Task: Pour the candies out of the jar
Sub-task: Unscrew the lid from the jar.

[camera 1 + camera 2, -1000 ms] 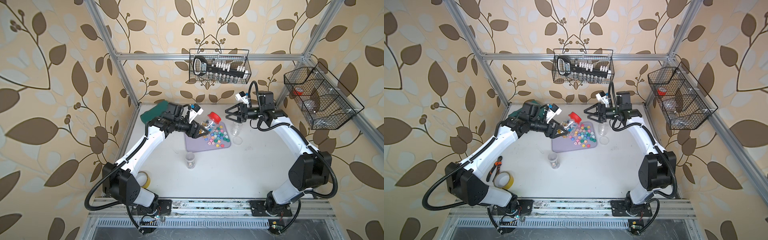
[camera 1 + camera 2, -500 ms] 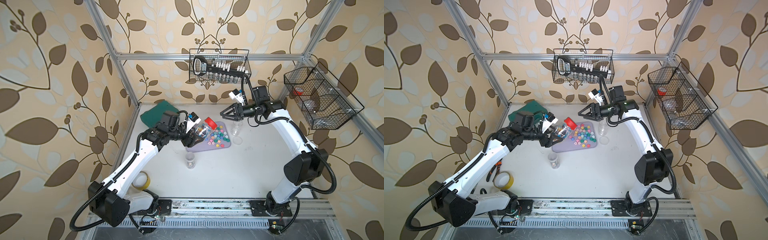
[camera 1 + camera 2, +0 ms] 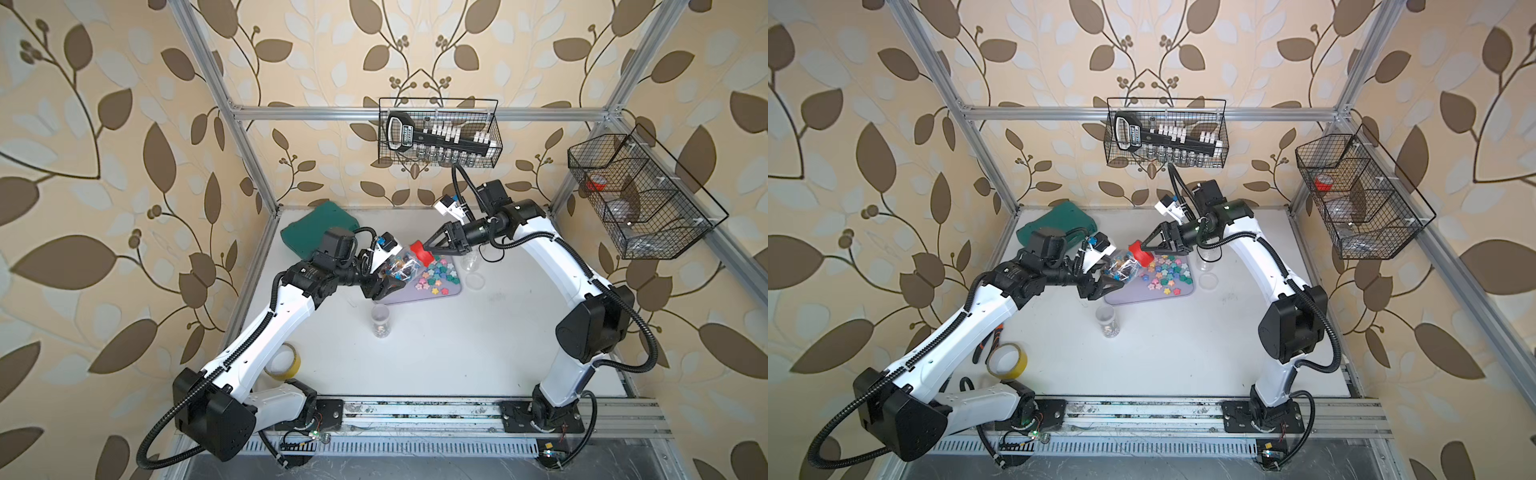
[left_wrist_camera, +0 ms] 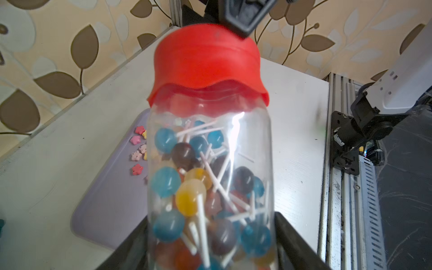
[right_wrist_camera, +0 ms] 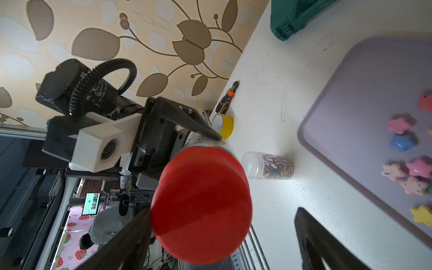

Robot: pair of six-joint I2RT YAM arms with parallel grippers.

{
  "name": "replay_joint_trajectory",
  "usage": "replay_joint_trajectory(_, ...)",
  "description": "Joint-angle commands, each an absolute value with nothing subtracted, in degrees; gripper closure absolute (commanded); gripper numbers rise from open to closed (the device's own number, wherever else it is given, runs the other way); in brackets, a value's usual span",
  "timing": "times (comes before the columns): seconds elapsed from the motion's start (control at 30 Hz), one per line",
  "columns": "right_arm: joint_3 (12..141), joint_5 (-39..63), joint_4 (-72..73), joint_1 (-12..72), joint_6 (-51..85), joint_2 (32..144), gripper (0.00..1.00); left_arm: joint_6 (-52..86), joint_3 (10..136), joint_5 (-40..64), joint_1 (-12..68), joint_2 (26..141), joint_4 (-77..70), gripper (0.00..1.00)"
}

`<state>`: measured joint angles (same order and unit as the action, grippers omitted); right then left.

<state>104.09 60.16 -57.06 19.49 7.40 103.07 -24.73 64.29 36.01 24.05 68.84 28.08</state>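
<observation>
Red lid (image 4: pixel 208 58) still caps the clear jar (image 4: pixel 210 163), which the left tool (image 4: pixel 211 217) clamps, tilted over the purple tray (image 5: pixel 362 93), with the lollipops (image 4: pixel 190 198) all inside. The right tool (image 3: pixel 430 248) stands spread either side of the lid, not gripping. Uncapping and pouring remain, though star sweets (image 5: pixel 399 125) already lie on the tray.

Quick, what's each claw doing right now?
Left claw: closed on the jar.
Right claw: open, straddling the red lid, not gripping it.
</observation>
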Motion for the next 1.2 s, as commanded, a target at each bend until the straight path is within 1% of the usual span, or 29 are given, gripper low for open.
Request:
replay_joint_trajectory(0.0,106.7,60.3,-58.9,20.7,5.2,104.4,0.12,-26.8,64.3,39.6,24.5,67.1,23.8,0.53)
replay_joint_trajectory(0.27,108.4,60.4,-59.1,21.0,4.9,105.1,0.22,-27.0,64.4,40.2,24.6,67.6,24.5,0.52)
replay_joint_trajectory(0.4,108.1,61.0,-59.3,21.0,4.8,105.3,0.31,-26.7,64.4,40.5,24.6,67.8,24.3,0.52)
replay_joint_trajectory(0.5,107.6,61.4,-59.4,21.0,4.6,105.1,0.35,-26.6,64.3,40.5,24.6,67.8,23.9,0.52)
replay_joint_trajectory(0.57,107.2,61.9,-59.3,21.1,4.5,104.9,0.33,-26.1,64.2,40.5,24.6,68.0,23.6,0.52)
replay_joint_trajectory(0.6,107.1,62.1,-59.3,21.1,4.5,104.8,0.29,-26.1,64.2,40.6,24.6,68.0,23.4,0.52)
replay_joint_trajectory(0.67,106.7,62.1,-59.4,21.2,4.4,104.7,0.27,-25.5,64.2,40.6,24.6,68.1,23.0,0.52)
replay_joint_trajectory(0.77,106.4,61.9,-59.3,21.1,4.2,104.5,0.33,-24.9,64.2,40.7,24.6,68.4,22.5,0.52)
replay_joint_trajectory(0.9,106.4,62.4,-59.2,21.1,3.9,104.2,0.45,-24.3,64.2,41.0,24.6,68.8,22.0,0.52)
replay_joint_trajectory(1.0,106.0,62.4,-58.6,21.1,3.9,103.7,0.52,-23.4,63.7,41.3,24.5,68.9,20.7,0.52)
replay_joint_trajectory(1.17,103.7,62.3,-54.6,21.1,5.1,102.0,0.56,-21.2,63.6,42.6,24.6,69.8,18.7,0.52)
